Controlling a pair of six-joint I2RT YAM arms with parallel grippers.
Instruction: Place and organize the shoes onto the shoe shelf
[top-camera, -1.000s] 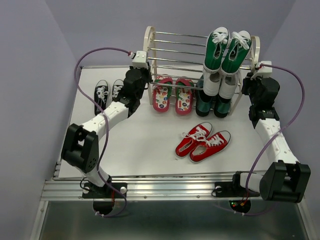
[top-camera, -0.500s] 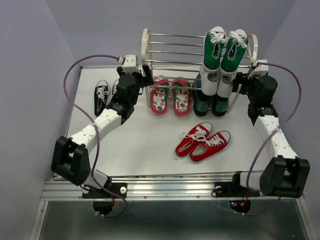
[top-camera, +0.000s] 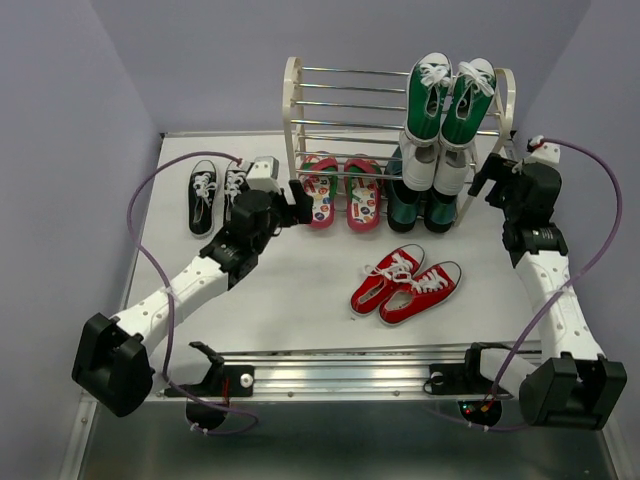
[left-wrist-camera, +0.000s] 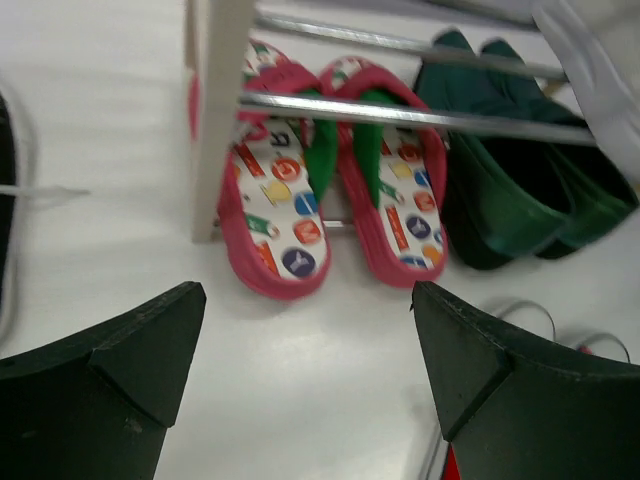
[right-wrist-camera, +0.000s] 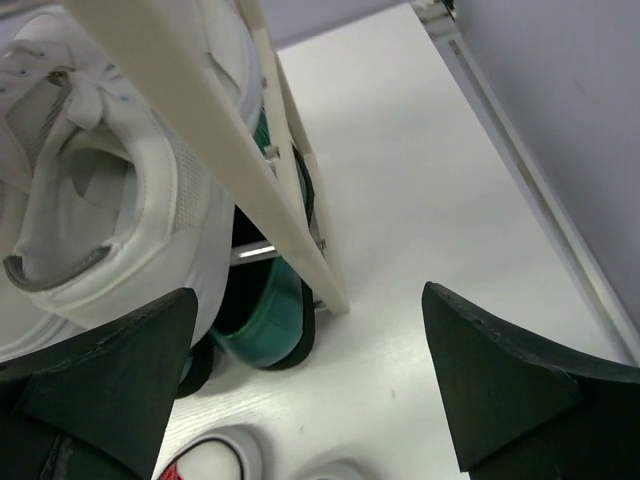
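The flip-flops (left-wrist-camera: 283, 205) had printed footbeds, too blurred to read. The left gripper (left-wrist-camera: 305, 297) pointed toward them from well above the table, fingers spread wide. The right gripper (right-wrist-camera: 308, 298) was also spread, beside the shoe shelf (right-wrist-camera: 215, 130).

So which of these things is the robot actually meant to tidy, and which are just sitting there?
Part of the job: shoe shelf, flip-flops, red sneakers, black-white sneakers, green-and-white sneakers, white sneakers, dark green boots.
Just there: nothing.

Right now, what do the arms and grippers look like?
Left arm and right arm: white links, black joint housings. A purple cable loops along each. Left gripper and right gripper: black, with wedge-shaped fingers. Small white markings visible on the joint housings.
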